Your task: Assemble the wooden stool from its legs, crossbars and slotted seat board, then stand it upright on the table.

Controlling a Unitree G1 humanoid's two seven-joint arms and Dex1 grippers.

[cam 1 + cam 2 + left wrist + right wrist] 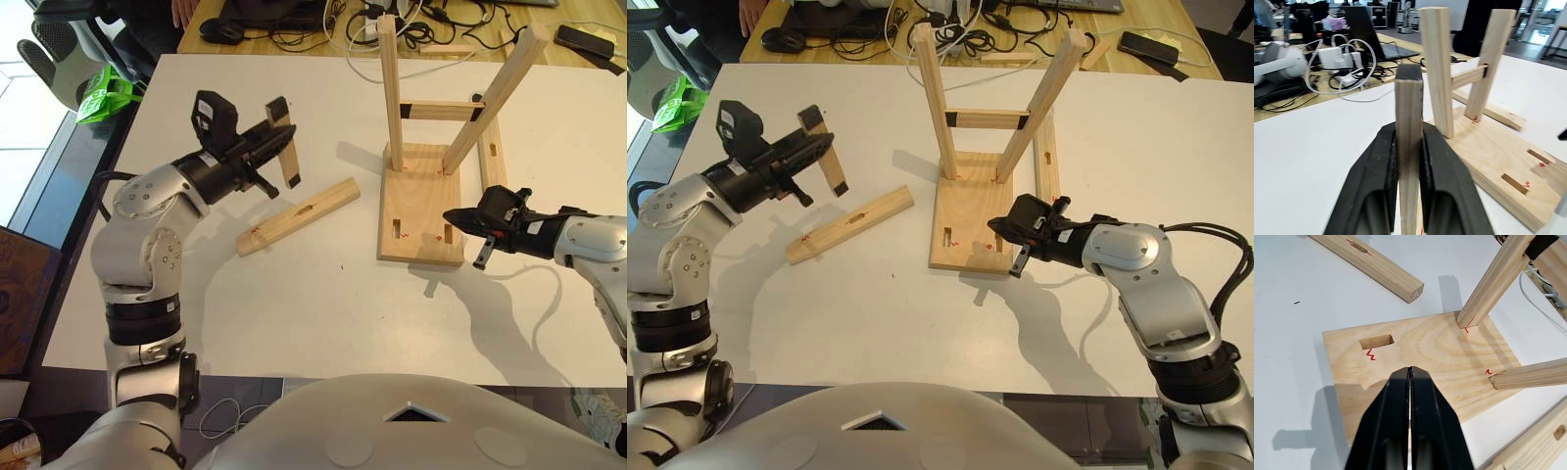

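The slotted seat board (421,186) lies flat on the white table. Two legs (392,88) (495,98) stand upright in its far edge, joined by a crossbar (441,110). A third leg (492,157) lies beside the board's right edge. Another slotted leg (299,215) lies loose to the board's left. My left gripper (274,145) hovers above the table left of the board, shut on a short crossbar with black ends (1409,98). My right gripper (1410,369) is shut with nothing in it, its tips over the board's near right corner, next to an open slot (1377,340).
A wooden desk (294,44) with cables, a mouse and a phone (586,41) borders the table's far edge. A green bag (103,93) sits on the floor off the left edge. The near half of the table (323,313) is bare.
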